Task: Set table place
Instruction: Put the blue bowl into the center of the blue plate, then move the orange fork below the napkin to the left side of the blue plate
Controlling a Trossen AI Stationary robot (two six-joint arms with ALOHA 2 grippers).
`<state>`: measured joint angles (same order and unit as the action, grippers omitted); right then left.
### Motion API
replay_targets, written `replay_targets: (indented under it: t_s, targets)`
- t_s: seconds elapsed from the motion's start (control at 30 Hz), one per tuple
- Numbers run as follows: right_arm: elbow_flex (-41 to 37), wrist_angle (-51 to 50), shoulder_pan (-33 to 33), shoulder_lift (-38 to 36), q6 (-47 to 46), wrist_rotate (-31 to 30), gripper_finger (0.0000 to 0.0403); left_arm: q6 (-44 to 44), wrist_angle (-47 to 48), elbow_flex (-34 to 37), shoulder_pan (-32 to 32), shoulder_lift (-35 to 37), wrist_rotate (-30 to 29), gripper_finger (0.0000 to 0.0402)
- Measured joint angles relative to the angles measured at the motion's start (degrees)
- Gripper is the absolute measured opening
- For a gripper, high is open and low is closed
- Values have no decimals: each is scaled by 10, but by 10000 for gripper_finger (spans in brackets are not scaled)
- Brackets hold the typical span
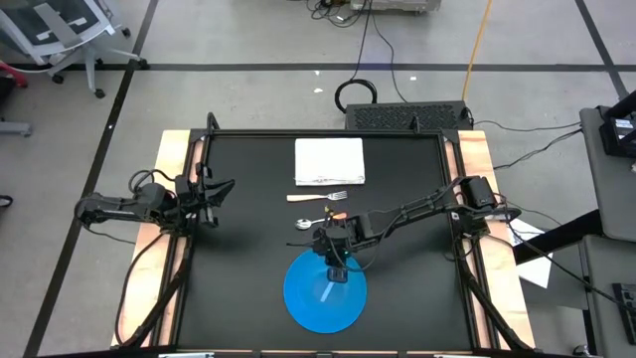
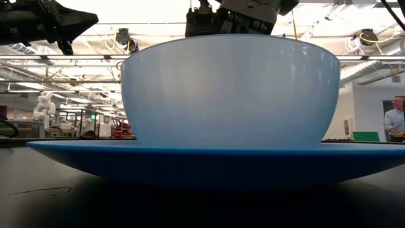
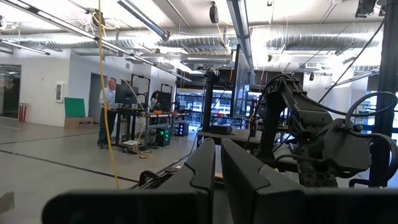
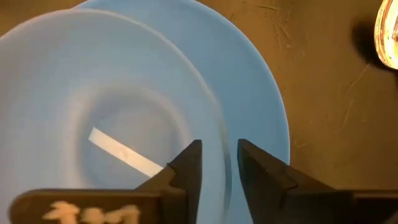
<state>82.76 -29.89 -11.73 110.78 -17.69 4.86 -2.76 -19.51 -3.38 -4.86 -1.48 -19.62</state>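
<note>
The translucent blue bowl (image 2: pixel 231 88) stands upright by its base on the flat round blue plate (image 1: pixel 303 298) at the table's near middle. My right gripper (image 4: pixel 221 165) hangs over the bowl's far rim (image 4: pixel 219 134), pointing down. It is slightly open, one finger inside the bowl and one outside, with a sliver of gap on each side of the rim. The fork (image 1: pixel 318 196) and the orange-handled spoon (image 1: pixel 318 219) lie flat on the black table (image 1: pixel 248 259) just beyond the plate. My left gripper (image 1: pixel 217 189) is shut and empty, above the table's left edge.
A folded white napkin (image 1: pixel 330 161) lies at the table's far middle, beyond the fork. Bare black tabletop shows left and right of the plate. A person (image 2: pixel 395 117) stands in the room far behind the table.
</note>
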Motion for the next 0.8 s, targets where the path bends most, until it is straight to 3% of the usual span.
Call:
replay_targets:
  t_s: [0.23, 0.53, 0.67, 0.8]
  targets:
    - [0, 20, 0, -6, 6, 1, 117, 0, 0, 0, 0, 0, 0, 31]
    - [0, 29, 0, -73, 43, 2, 113, -4, 5, 0, 0, 0, 0, 31]
    - [0, 9, 0, -114, 74, -9, 82, -15, 9, 0, 0, 0, 2, 31]
    - [-13, -2, -2, -150, 103, -34, 17, 4, 57, 0, 0, 0, 28, 31]
